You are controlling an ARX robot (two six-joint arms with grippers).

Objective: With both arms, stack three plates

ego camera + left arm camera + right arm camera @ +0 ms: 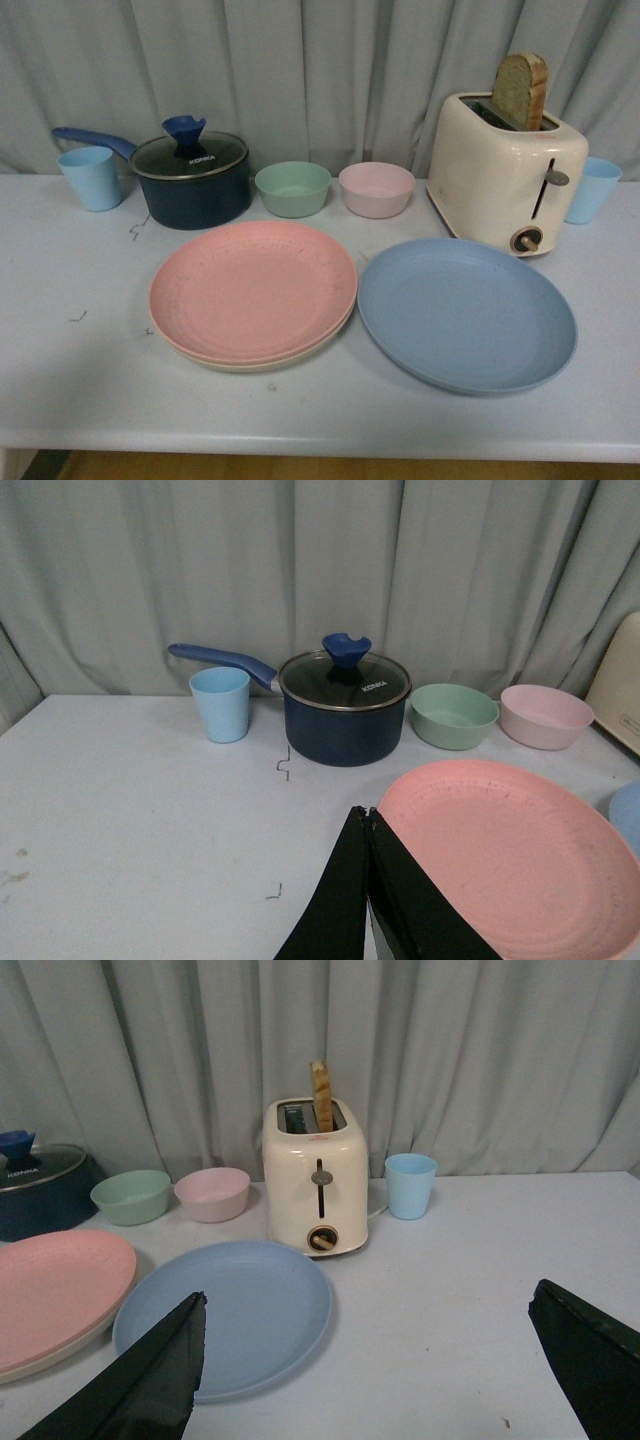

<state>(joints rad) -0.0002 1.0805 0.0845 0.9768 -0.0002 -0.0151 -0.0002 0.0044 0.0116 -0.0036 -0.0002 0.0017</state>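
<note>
The pink plate (252, 287) lies on top of the beige plate (262, 360), of which only the rim shows, at the table's middle left. The blue plate (465, 312) lies flat beside them on the right, its rim close to the pink one's. Neither arm appears in the front view. In the left wrist view my left gripper (367, 815) is shut with nothing in it, its tip just off the pink plate's (510, 855) left edge. My right gripper (368, 1315) stands wide open over bare table, one of its fingers (160, 1370) across the blue plate in its wrist view.
Along the back stand a light blue cup (92, 177), a dark blue lidded pot (192, 178), a green bowl (292, 188), a pink bowl (376, 189), a cream toaster (505, 172) holding a bread slice, and another light blue cup (592, 188). A grey curtain hangs behind.
</note>
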